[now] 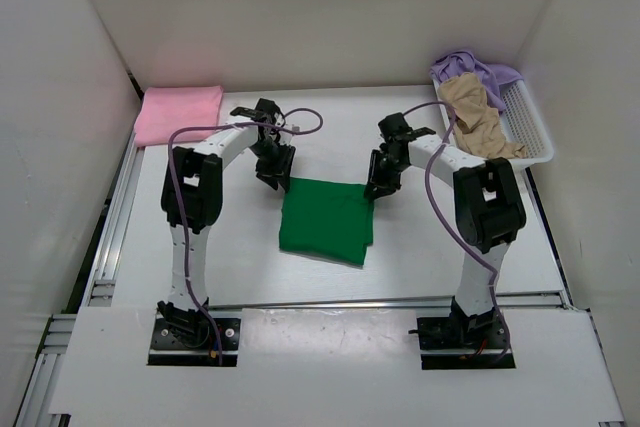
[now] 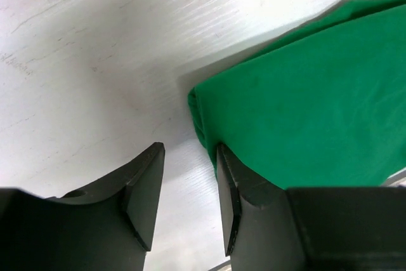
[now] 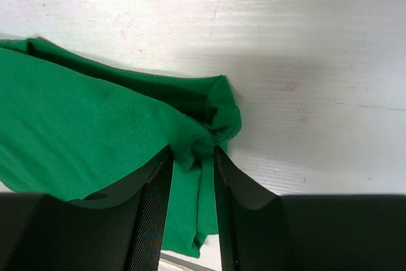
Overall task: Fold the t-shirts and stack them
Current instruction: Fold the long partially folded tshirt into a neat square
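Two of the four shirts are out of the basket (image 1: 535,137). The green shirt (image 1: 325,222) lies folded to a rough square at the centre of the desk (image 1: 450,257). The pink shirt (image 1: 178,112) lies folded at the far left corner. The tan shirt (image 1: 475,122) and lavender shirt (image 1: 480,72) are heaped in the basket at the far right corner.

Left end effector (image 2: 189,150): jaws spread, at the green shirt's far left corner. The gap is over bare desk, one finger just overlaps the hem, and nothing is pinched.

Right end effector (image 3: 192,152): jaws parted, at the far right corner. A bunched ridge of green cloth lies in the gap. The pads look clear of it, though a light snag cannot be ruled out.

Risks (judgement):
1. If the right side lifts away with that ridge caught, the top layer drags up and the fold opens.
2. The far right corner is puckered and its layers are not flush. Stacked like this, the shirt would probably sit crooked on the pink one.
3. With the left finger on the hem, any sideways move could roll or shove that edge.
4. When the shirt is carried to the pink one, a pinch that misses the lower layers would let them drop open.
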### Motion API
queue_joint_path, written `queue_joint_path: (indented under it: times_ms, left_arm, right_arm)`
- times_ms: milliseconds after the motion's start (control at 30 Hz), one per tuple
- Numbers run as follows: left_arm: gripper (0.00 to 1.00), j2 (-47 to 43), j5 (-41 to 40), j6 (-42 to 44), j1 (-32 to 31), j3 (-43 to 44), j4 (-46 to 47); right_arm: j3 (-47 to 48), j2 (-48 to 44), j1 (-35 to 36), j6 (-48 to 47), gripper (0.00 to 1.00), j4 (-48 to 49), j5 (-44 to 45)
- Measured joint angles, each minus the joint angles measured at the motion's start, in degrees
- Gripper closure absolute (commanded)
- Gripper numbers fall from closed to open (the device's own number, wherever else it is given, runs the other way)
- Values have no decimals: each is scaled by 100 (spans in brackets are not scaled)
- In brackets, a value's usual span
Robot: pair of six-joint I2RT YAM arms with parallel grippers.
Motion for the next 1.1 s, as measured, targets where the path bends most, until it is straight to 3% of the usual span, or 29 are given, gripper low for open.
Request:
queue_joint_path:
  times_ms: [133, 267, 433, 467, 767, 867, 900, 1000, 1033, 1100]
  left_arm:
    - [52, 52, 101, 0, 0, 260, -116]
    - [56, 52, 234, 2, -13, 474, -111]
    - [90, 160, 391, -15, -28, 634, -129]
    - [90, 205, 407, -24, -28, 645, -127]
    - [90, 518, 404, 0, 17, 616, -197]
    - [90, 518, 306, -2, 59, 616, -203]
    - [90, 514, 262, 0, 63, 616, -201]
    - [68, 496, 94, 7, 87, 616, -203]
    - [52, 468, 11, 17, 96, 612, -199]
    - [40, 348, -170, 33, 101, 520, -175]
  right_arm:
    - [22, -46, -37, -26, 68, -63, 22]
    - [22, -96, -50, -50, 80, -35, -17]
    - [37, -20, -179, -55, 98, -9, -179]
    - [68, 28, -216, -39, 99, -7, -216]
    - [223, 223, -509, 219, 99, 354, -520]
    - [393, 518, -568, 293, 90, 461, -680]
    - [426, 629, -577, 313, 81, 492, -723]
    - [448, 769, -595, 409, 65, 498, -876]
    - [470, 761, -599, 433, 62, 487, -874]
    - [564, 758, -599, 426, 51, 417, -861]
